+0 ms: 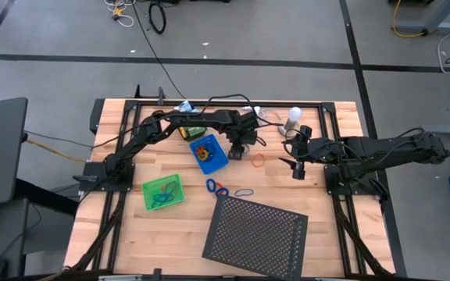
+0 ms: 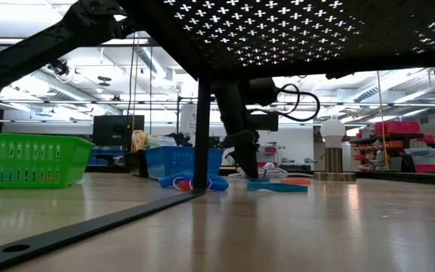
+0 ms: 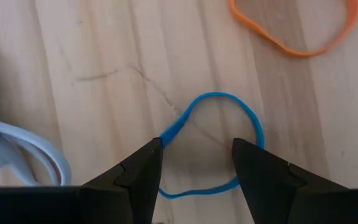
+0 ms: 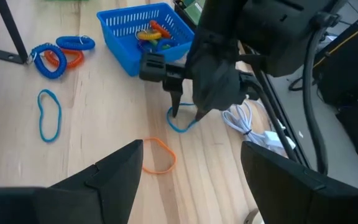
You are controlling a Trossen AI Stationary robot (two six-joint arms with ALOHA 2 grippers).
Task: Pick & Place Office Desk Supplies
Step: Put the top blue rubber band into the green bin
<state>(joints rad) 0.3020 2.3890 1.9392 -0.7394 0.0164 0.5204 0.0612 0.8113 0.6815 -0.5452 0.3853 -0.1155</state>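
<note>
A thin blue loop [image 3: 216,98] lies flat on the wooden table, just right of the blue tray [image 1: 208,153]. My left gripper [image 3: 197,155] points down over it, open, one fingertip above each side of the loop; from the right wrist view it [image 4: 186,114] stands low over the loop [image 4: 180,126]. An orange loop [image 3: 294,43] lies flat a little beyond. My right gripper [image 1: 298,170] waits open to the right, clear of everything. Another blue loop [image 4: 48,115] and coiled blue and orange loops [image 4: 61,56] lie nearer the front. My left gripper comes at the blue loop from above, slanting down, with its fingers [image 3: 148,163] over the loop's two opposite sides. The loop lies flat on the table. Whether the fingertips touch it, I cannot tell.
The blue tray holds small colourful items [image 4: 151,31]. A green tray [image 1: 163,192] sits at the front left. A large black perforated sheet [image 1: 256,230] stands at the front. A white cable [image 3: 5,143] lies close beside the left gripper, and a white bulb [image 1: 293,117] stands at the back.
</note>
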